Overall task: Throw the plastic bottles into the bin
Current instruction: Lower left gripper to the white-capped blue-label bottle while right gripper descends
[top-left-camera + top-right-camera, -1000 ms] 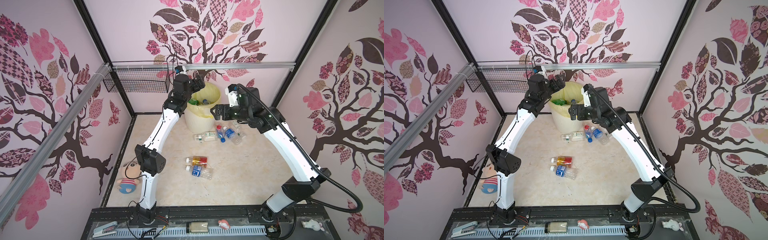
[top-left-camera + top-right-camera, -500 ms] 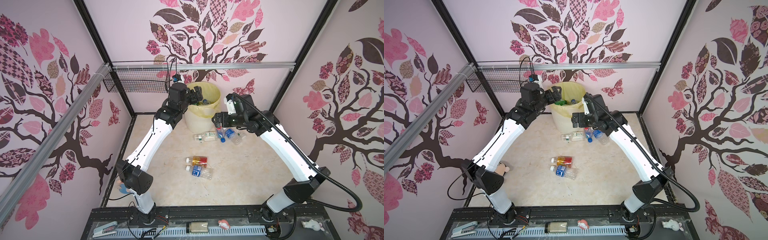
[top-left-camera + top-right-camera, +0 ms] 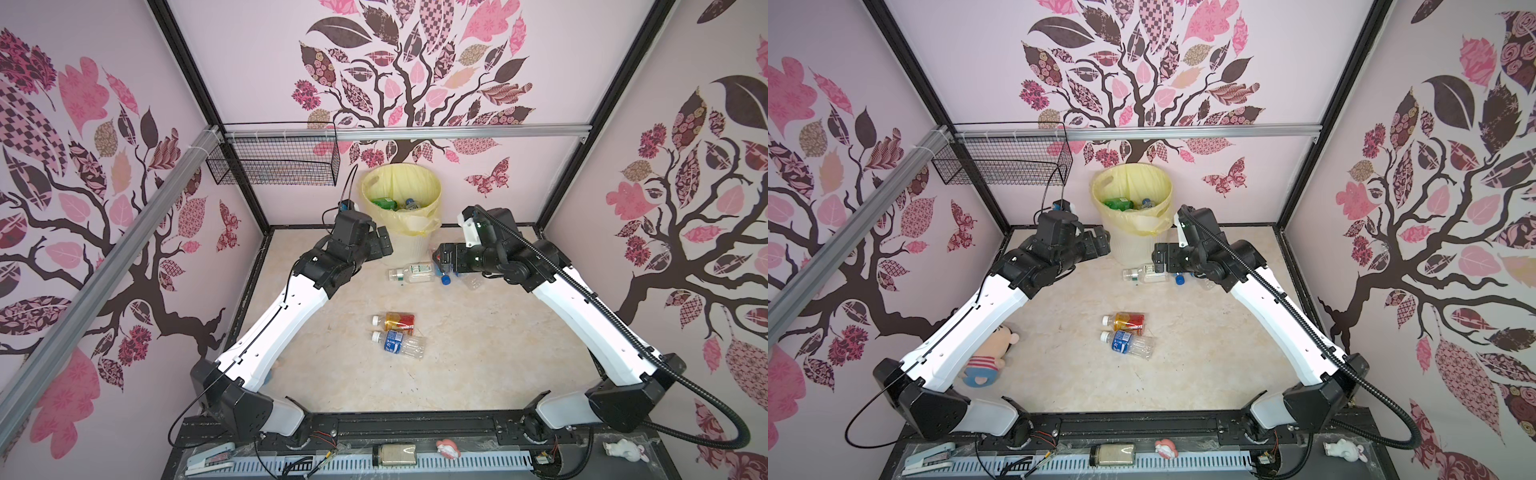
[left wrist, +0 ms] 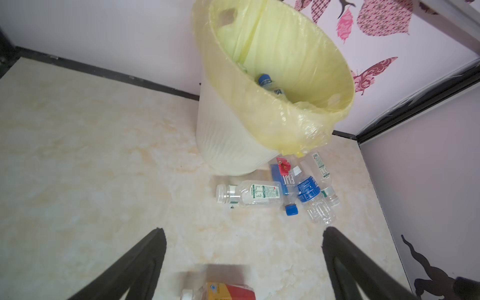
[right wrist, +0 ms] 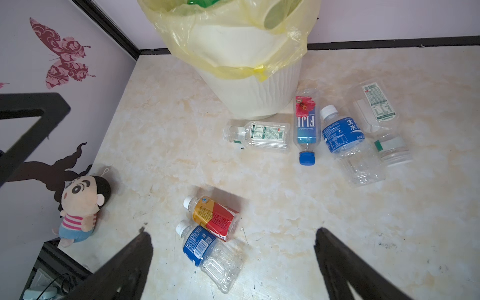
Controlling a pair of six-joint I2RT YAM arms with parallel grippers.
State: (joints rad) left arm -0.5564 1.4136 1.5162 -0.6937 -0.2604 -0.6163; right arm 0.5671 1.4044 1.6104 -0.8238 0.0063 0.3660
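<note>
The bin (image 3: 432, 195) stands at the back wall, cream and ribbed with a yellow bag; a green bottle (image 3: 384, 203) and a blue-capped one (image 4: 270, 84) lie inside. Several plastic bottles lie at its foot: a clear one (image 5: 259, 135), a Fiji one (image 5: 306, 127), a blue-labelled one (image 5: 345, 140) and another clear one (image 5: 381, 117). Mid-floor lie an amber, red-labelled bottle (image 3: 395, 322) and a blue-labelled bottle (image 3: 399, 343). My left gripper (image 3: 382, 245) hangs open and empty beside the bin's left wall. My right gripper (image 3: 436, 257) hovers open and empty over the bottles by the bin.
A black wire basket (image 3: 274, 166) hangs on the back left rail. A plush doll (image 3: 986, 357) lies on the floor by the left wall, under my left arm. Small items sit on the front ledge (image 3: 390, 455). Side walls close in the floor.
Both grippers have come down and toward the front, away from the bin's rim, the left one more. My left arm has folded lower. No bottle has moved.
</note>
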